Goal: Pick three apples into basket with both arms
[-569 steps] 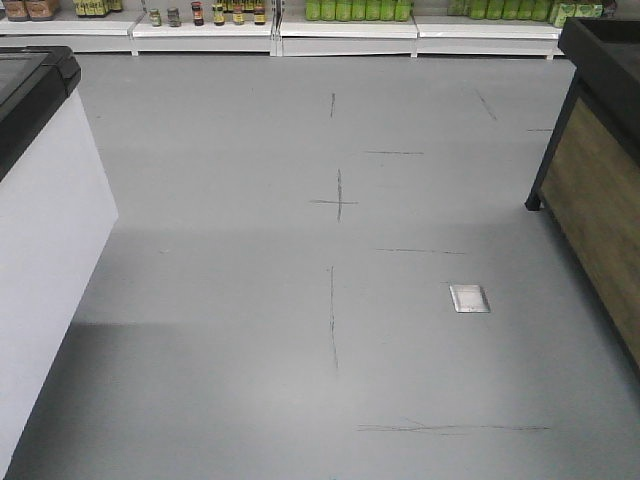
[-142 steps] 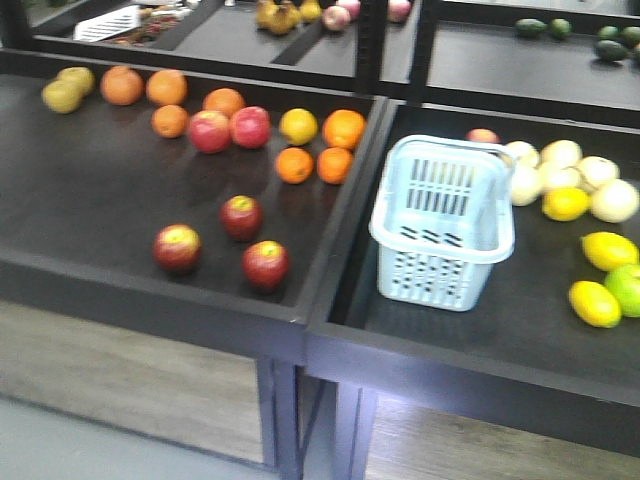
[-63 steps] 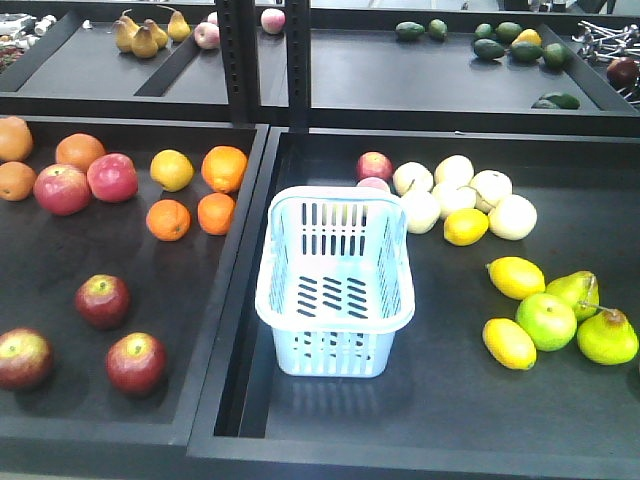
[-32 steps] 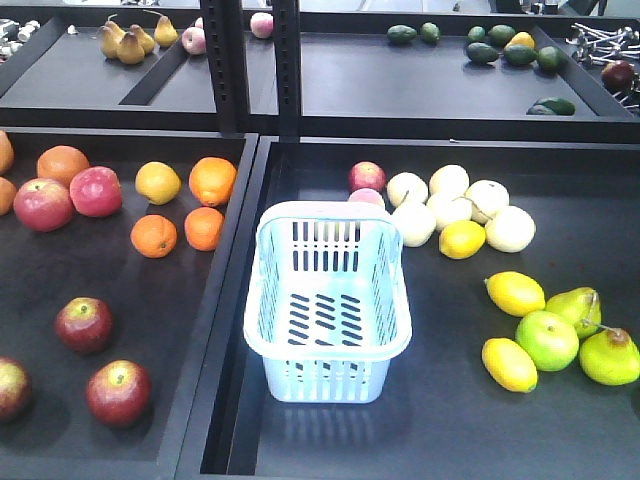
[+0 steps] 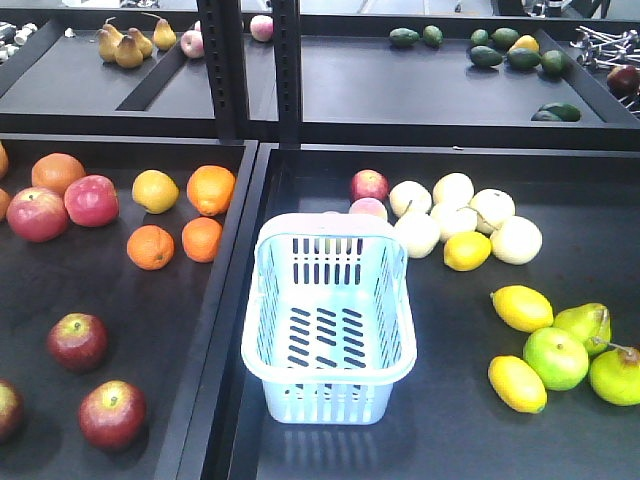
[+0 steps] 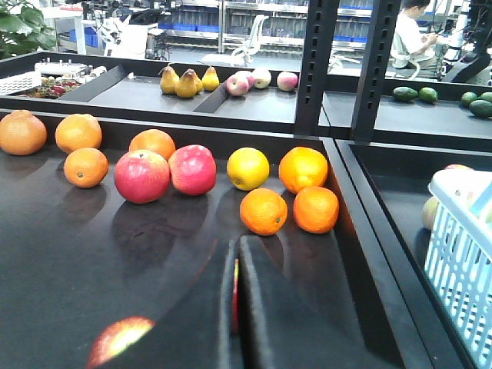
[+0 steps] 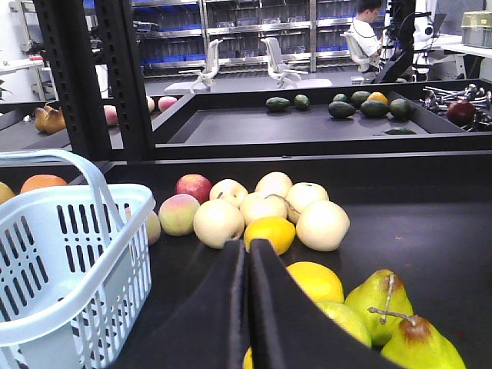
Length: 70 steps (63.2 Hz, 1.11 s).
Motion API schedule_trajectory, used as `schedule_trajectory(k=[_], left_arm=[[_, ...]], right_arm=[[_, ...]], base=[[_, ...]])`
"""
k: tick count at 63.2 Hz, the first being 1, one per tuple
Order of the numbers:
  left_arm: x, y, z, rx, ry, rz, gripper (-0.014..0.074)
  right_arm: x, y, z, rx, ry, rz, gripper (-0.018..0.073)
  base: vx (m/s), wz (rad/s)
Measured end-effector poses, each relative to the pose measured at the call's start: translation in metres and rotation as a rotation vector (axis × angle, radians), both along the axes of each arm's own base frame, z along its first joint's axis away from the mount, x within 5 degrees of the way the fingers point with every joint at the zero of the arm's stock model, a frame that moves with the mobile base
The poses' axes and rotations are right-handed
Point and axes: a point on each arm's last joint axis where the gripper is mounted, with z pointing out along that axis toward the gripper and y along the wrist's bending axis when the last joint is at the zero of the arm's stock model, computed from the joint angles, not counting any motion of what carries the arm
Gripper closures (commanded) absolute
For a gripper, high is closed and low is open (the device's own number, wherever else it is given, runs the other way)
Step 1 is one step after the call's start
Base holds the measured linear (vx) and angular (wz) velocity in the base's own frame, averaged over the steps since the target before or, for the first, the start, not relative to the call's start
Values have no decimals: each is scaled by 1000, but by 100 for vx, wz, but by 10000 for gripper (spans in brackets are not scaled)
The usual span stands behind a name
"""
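The basket [image 5: 330,395] stands upright in the right tray [image 5: 460,420], close against the tray's left wall, with its handle swung toward the far end. The three dark red apples lie in the left tray [image 5: 110,295], well apart from the basket. One apple [image 5: 77,340] sits mid-tray, a second apple [image 5: 112,412] lies nearer the front edge, and a third apple [image 5: 4,408] is cut off by the left border of the front view.

Farther back in the left tray are two brighter pink-red apples [image 5: 62,205], side by side and touching, and a loose group of oranges [image 5: 190,220]. To the right of the basket lie lemons [image 5: 520,345] and green pears [image 5: 600,350]. Behind them is a cluster of pale round fruit [image 5: 465,210].

In the left wrist view, the left gripper [image 6: 235,250] hangs low over the left tray. Its fingers are pressed together with only a thin slit between them, and they hold nothing. One dark apple [image 6: 119,338] shows partly from behind its left finger. The right gripper [image 7: 247,247] is over the right tray, above the lemons and pears. Its fingers are likewise closed against each other and empty, and the basket [image 7: 69,254] is off to its left.
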Motion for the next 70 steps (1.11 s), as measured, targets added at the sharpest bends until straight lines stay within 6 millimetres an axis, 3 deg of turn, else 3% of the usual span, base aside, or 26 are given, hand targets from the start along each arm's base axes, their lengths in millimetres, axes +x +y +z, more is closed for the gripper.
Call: schedule_trajectory(k=[70], left_arm=[[0,0,0,0,0,0,603]], right_arm=[[0,0,0,0,0,0,564]], base=[[2,0]])
